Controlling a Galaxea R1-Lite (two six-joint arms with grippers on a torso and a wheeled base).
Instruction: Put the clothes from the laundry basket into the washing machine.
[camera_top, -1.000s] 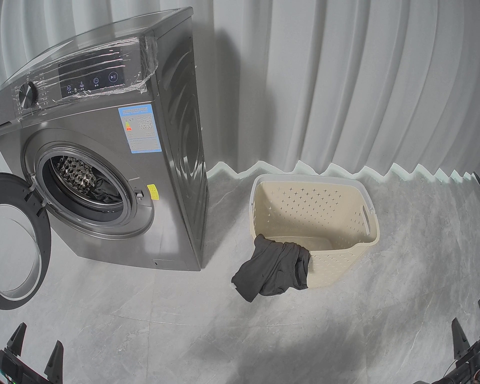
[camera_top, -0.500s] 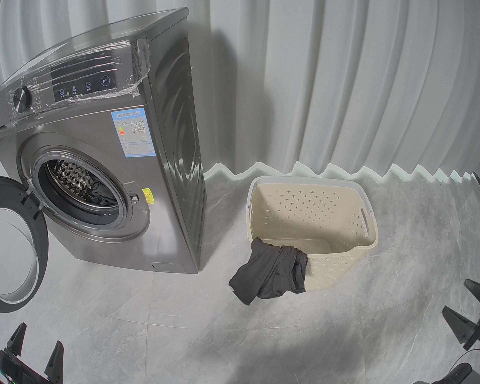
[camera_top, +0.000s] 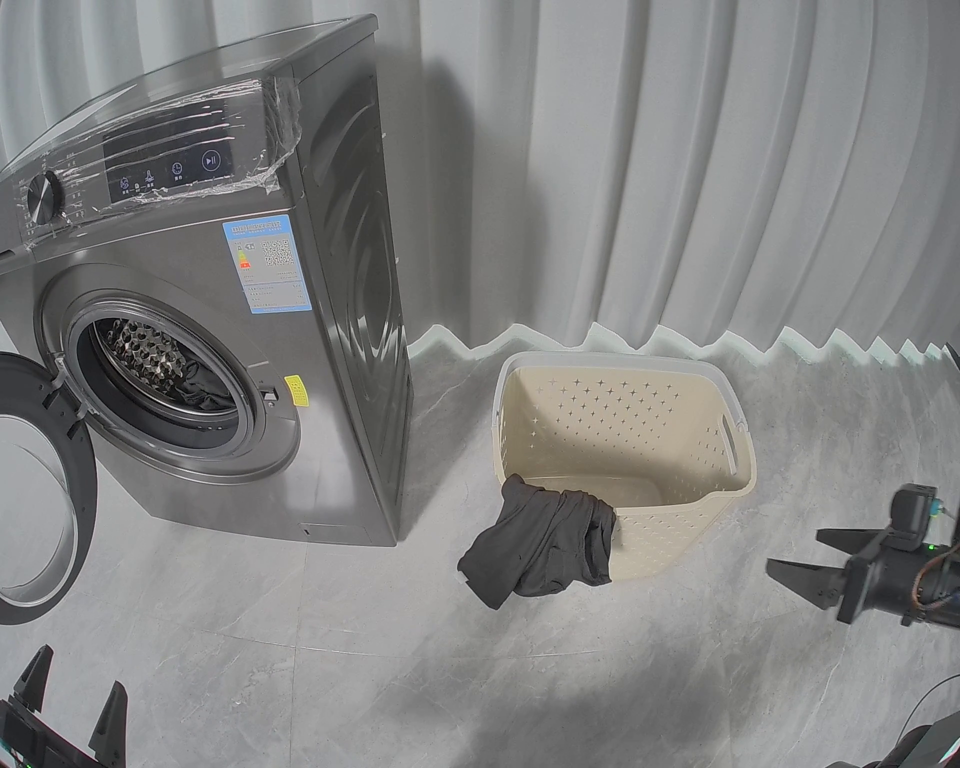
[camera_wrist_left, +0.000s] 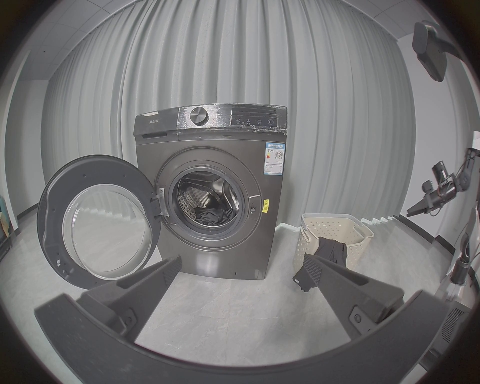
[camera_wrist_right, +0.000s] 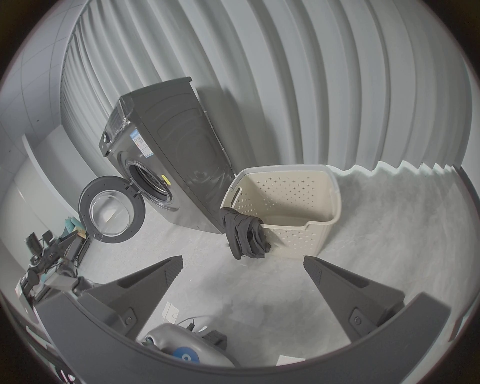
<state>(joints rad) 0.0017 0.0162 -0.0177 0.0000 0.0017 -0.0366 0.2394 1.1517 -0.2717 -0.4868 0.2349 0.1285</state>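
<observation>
A cream laundry basket (camera_top: 690, 520) stands on the grey floor right of the washing machine (camera_top: 330, 300). A dark garment (camera_top: 540, 545) hangs over the basket's front left rim, its lower part resting on the floor. The machine's round door (camera_top: 40, 490) is swung wide, and dark clothes (camera_top: 200, 385) lie in the drum. My right gripper (camera_top: 810, 560) hovers open to the right of the basket, fingers pointing at it. My left gripper (camera_top: 70, 690) is open low at the front left, before the machine. The left wrist view takes in the machine (camera_wrist_left: 215, 190), basket (camera_wrist_left: 335, 235) and garment (camera_wrist_left: 325, 257).
White curtains (camera_top: 700, 170) hang behind the basket and machine. Open grey floor (camera_top: 400, 650) lies between me and both. In the right wrist view, the basket (camera_wrist_right: 300, 210) and garment (camera_wrist_right: 245, 232) are ahead, with a cluttered stand (camera_wrist_right: 50, 255) off past the machine door.
My right gripper has lowered a little and swung inward from the bottom right corner toward the basket. The camera shifted slightly between the two earlier frames. The left gripper has stayed put.
</observation>
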